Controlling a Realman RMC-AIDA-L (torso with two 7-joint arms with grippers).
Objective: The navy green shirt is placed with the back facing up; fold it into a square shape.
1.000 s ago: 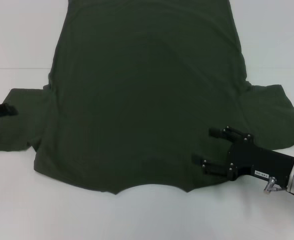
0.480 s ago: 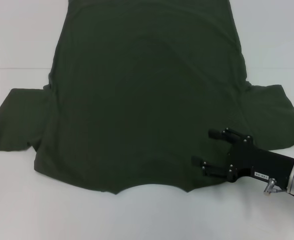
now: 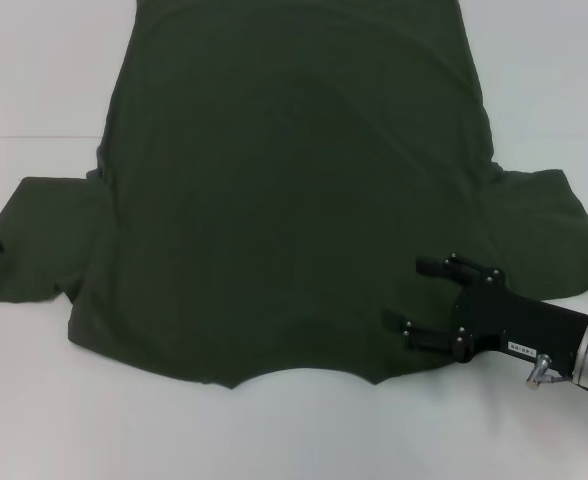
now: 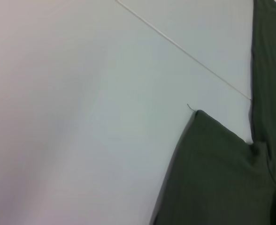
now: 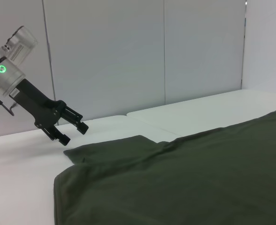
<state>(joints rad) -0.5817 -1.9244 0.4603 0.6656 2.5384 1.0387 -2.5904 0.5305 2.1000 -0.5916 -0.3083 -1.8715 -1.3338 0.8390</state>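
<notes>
Shirt unchanged: navy green shirt [image 3: 294, 190] flat, unfolded on the white table [image 3: 34, 400]. Your left gripper [image 5: 68, 126] has backed off the left sleeve, fingers spread, holding nothing. Right gripper [image 3: 421, 297] stays spread at the right shoulder, so no fold started

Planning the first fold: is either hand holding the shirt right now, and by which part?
Nothing is held. The right hand is open over the navy green shirt near its collar edge; the left hand is open, off its sleeve.
</notes>
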